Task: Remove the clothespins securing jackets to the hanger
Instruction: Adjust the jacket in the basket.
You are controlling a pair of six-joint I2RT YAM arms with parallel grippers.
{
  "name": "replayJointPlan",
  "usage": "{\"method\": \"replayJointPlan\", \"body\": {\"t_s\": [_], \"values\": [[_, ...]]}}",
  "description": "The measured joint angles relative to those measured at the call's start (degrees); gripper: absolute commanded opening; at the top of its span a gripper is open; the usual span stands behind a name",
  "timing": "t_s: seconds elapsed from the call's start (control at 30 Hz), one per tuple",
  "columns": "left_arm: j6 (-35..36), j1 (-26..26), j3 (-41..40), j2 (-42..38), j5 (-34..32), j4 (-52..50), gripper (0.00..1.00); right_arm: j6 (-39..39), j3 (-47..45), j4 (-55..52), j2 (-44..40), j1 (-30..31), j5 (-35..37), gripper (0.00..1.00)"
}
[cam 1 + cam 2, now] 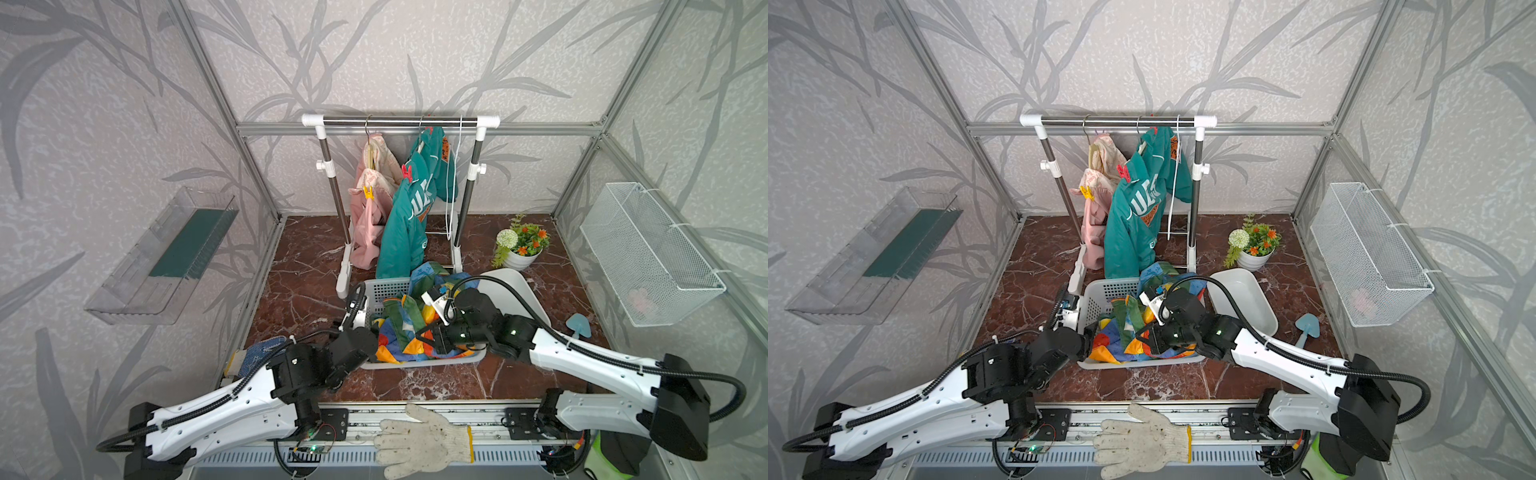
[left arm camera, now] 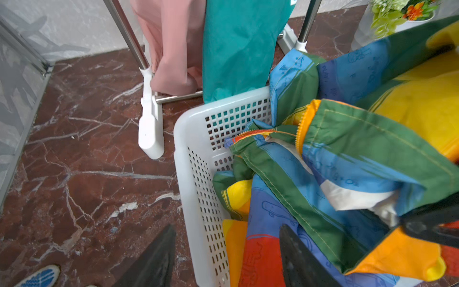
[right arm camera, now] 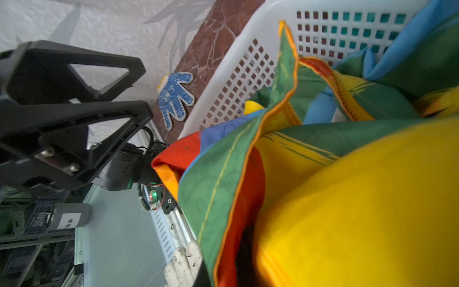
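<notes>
The rack (image 1: 401, 121) at the back carries the teal jacket (image 1: 409, 216) and pink jacket (image 1: 370, 216); the rainbow jacket (image 1: 409, 328) lies heaped in the white basket (image 1: 382, 291). A red clothespin (image 1: 407, 173) grips the teal shoulder, a yellow clothespin (image 1: 368, 193) the pink one. The left gripper (image 2: 227, 258) straddles the basket wall, jaws apart, empty; the right gripper (image 3: 142, 93) looks closed on cloth in the heap. Next, probably, keep handling the rainbow jacket's cloth in the basket with both grippers.
</notes>
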Motion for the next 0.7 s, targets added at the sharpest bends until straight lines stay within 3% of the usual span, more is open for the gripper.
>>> {"method": "replayJointPlan", "body": {"t_s": [0.23, 0.43, 0.7], "values": [[-6.1, 0.1, -3.7, 2.0, 1.0, 0.0, 0.65, -1.4, 1.5, 1.6, 8.0, 3.8, 2.7, 0.0], [-6.7, 0.7, -4.0, 9.2, 3.1, 2.6, 0.65, -3.6, 1.5, 0.7, 8.2, 3.8, 11.4, 0.0], [-7.4, 3.5, -4.0, 14.9, 6.7, 6.8, 0.65, -2.6, 1.2, 7.2, 16.4, 3.8, 13.1, 0.0]]}}
